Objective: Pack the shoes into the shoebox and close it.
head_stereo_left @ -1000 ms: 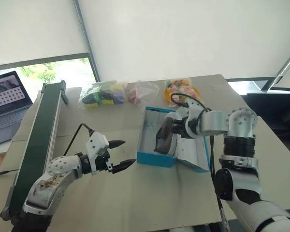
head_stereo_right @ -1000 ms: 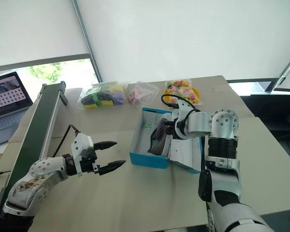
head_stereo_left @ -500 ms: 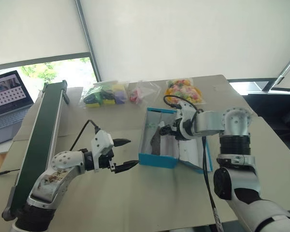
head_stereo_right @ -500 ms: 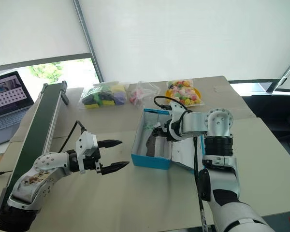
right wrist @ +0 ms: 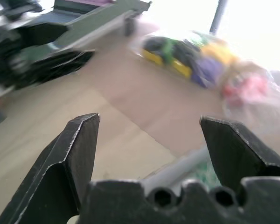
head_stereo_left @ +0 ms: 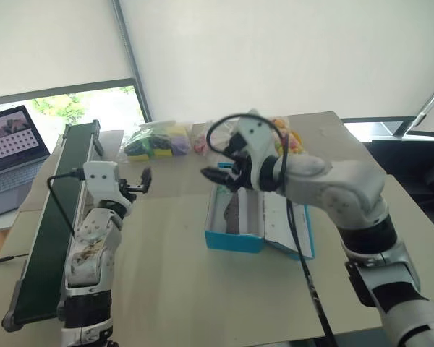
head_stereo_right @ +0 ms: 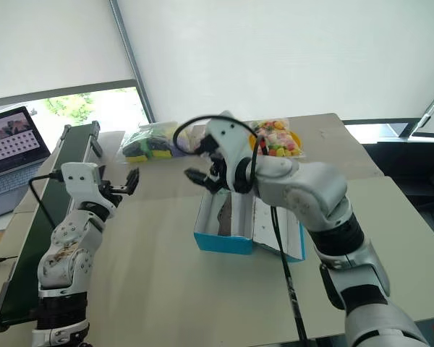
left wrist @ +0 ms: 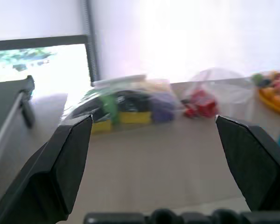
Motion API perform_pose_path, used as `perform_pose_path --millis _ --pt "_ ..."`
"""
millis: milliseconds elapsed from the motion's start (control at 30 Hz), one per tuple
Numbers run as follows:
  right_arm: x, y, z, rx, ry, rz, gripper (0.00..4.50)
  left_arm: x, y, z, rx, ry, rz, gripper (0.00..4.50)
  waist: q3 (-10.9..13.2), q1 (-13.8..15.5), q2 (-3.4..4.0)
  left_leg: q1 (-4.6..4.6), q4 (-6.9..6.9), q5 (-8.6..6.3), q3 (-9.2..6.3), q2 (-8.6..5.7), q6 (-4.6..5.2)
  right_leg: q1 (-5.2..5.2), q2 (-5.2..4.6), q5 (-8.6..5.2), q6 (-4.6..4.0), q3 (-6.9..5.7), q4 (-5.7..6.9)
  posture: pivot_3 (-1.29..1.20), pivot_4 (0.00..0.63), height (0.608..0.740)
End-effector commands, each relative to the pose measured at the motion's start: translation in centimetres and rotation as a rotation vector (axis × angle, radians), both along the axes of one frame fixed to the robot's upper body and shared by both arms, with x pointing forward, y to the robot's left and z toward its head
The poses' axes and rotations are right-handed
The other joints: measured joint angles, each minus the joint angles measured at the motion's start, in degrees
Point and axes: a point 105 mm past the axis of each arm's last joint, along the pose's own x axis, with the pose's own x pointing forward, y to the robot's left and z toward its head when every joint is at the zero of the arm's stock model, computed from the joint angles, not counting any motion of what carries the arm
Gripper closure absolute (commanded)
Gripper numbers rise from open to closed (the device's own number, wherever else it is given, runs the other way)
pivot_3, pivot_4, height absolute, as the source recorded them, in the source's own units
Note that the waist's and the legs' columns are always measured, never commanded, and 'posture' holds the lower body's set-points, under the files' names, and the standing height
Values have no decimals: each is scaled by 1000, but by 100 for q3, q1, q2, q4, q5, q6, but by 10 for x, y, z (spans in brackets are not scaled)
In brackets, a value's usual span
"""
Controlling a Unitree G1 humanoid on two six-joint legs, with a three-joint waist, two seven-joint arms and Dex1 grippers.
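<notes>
The turquoise shoebox (head_stereo_left: 235, 241) stands open in the middle of the table, its white lid (head_stereo_left: 286, 224) folded flat to the right. Inside it a shoe (head_stereo_left: 231, 212) lies on its side, dark sole showing. My right gripper (head_stereo_left: 215, 176) hovers open above the box's far left corner, with nothing between its fingers (right wrist: 72, 158). Over the left part of the table, well away from the box, my left gripper (head_stereo_left: 141, 184) is raised and open. It points toward the bags at the back, and its fingers (left wrist: 60, 163) stand wide apart and empty.
Three clear bags of colourful items (head_stereo_left: 155, 141) (head_stereo_left: 206, 137) (head_stereo_left: 278, 134) lie along the table's far edge. A long green conveyor (head_stereo_left: 58, 217) runs down the left side, with a laptop (head_stereo_left: 7, 144) beyond it. Bare tabletop lies in front of the box.
My right gripper opened, let go of the shoe in the box, and rose up and to the left. The left arm swung left and turned to point forward.
</notes>
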Motion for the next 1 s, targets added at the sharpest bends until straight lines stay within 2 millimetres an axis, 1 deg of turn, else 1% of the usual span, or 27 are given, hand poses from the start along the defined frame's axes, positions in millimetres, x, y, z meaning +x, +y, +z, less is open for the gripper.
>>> perform_pose_path --millis 33,67,100,167,200,300,433,500,633,833,1000 --pt "-11 15 -15 -13 -101 165 213 -13 22 -14 -1 50 125 0 -2 5 -10 5 -5 1 0 -6 -2 4 -3 0 0 -1 -17 0 150 640" --pt "-10 16 -21 11 -83 174 213 -15 25 -20 4 76 129 0 -4 6 -24 2 -5 2 2 -8 -5 4 -4 0 0 -1 -33 0 150 640" --pt "-10 18 -29 11 -80 189 213 -17 29 -24 6 89 130 0 -2 13 -32 2 -7 16 3 -12 -31 3 -5 1 -1 0 -49 0 150 640" --pt "-12 21 -48 31 -51 227 213 -24 43 -33 3 129 157 0 1 69 -40 -2 -7 24 2 -17 -47 -1 -13 1 -1 5 -51 0 150 640" --pt "-15 23 -52 68 -24 246 213 -26 50 -35 3 136 175 0 3 100 -46 -2 -12 33 3 -18 -64 -4 -12 2 -3 8 -58 0 150 640" --pt "-18 23 -59 90 -15 279 213 -30 62 -37 -9 151 213 0 8 144 -56 -2 -19 40 0 -15 -77 -6 -9 2 -3 6 -65 0 150 640" --pt "-21 24 -55 137 -6 307 213 -33 74 -36 -17 149 261 0 8 190 -57 -4 -22 51 -5 -2 -98 -5 -4 2 -3 4 -64 0 150 640" --pt "-22 25 -53 141 -1 312 213 -33 73 -37 -13 156 252 0 7 224 -60 -4 -27 53 -5 4 -101 -4 -5 2 -3 5 -64 0 150 640" --pt "-24 26 -47 180 37 311 213 -33 63 -42 -16 172 219 0 6 230 -61 -3 -26 53 -5 7 -102 -6 -7 2 -3 7 -61 0 150 640" --pt "-17 25 -56 126 44 258 213 -30 56 -46 -20 185 193 0 6 237 -61 -3 -20 49 -5 7 -109 -9 -11 3 -4 10 -50 0 150 640" --pt "-17 27 -53 142 52 240 213 -27 55 -45 -21 183 188 0 6 243 -61 -5 -20 45 -4 3 -117 -8 -11 3 -4 11 -49 0 150 640"
